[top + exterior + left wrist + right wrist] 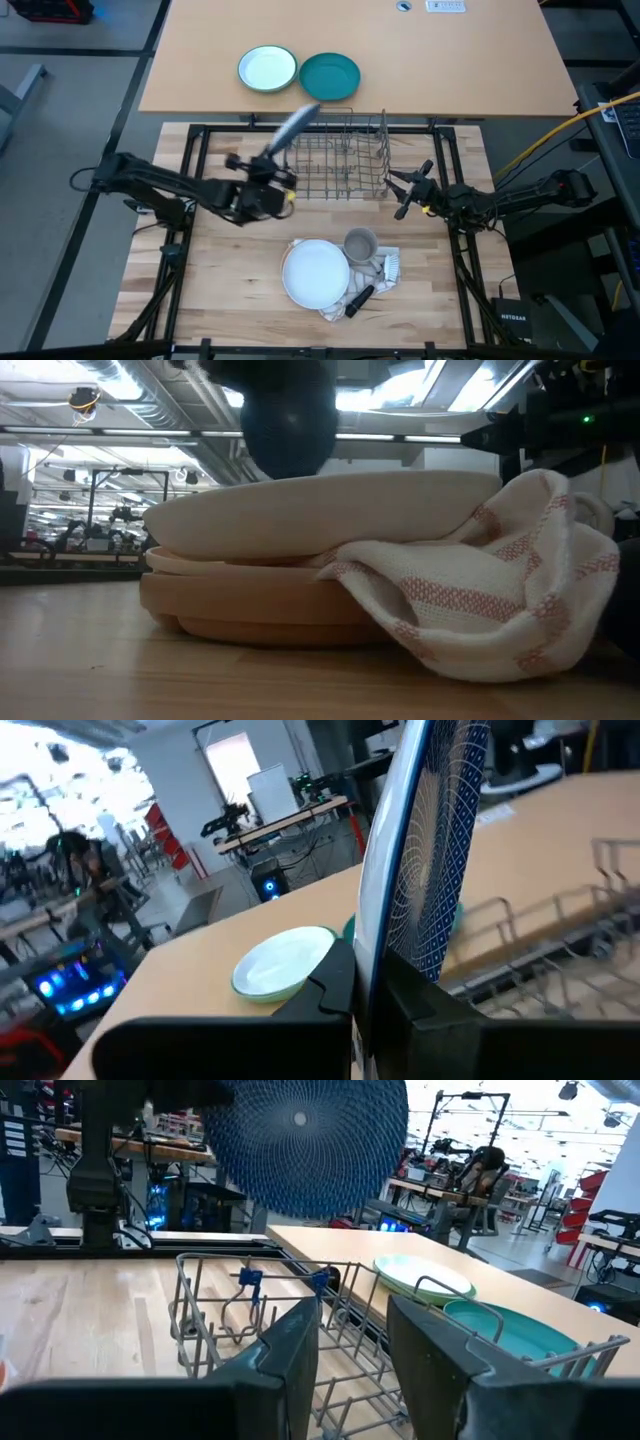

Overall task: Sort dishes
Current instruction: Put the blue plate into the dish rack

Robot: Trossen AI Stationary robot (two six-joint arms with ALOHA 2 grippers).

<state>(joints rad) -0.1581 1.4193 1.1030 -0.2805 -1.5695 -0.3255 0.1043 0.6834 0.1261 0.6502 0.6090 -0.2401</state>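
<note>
My left gripper (268, 178) is shut on the blue patterned plate (296, 126), which it holds on edge above the left end of the wire dish rack (345, 160). The plate also shows in the right wrist view (300, 1140). My right gripper (402, 194) is open and empty, just right of the rack. The white plate (315, 272) lies on the tan plate (250, 610) near the table's front, partly on a striped towel (480, 600). My left gripper pinches the blue plate's rim (372, 955) between its two fingers, one finger on each face. The plate stands on edge beyond the fingers, tilted toward the table's far side, lifted clear of the rack and table.
A grey mug (360, 243) and a dark-handled brush (360, 297) lie by the stacked plates. A white green-rimmed bowl (267, 69) and a teal plate (330, 75) sit on the far tan table. The black frame rails (190, 150) border the work surface.
</note>
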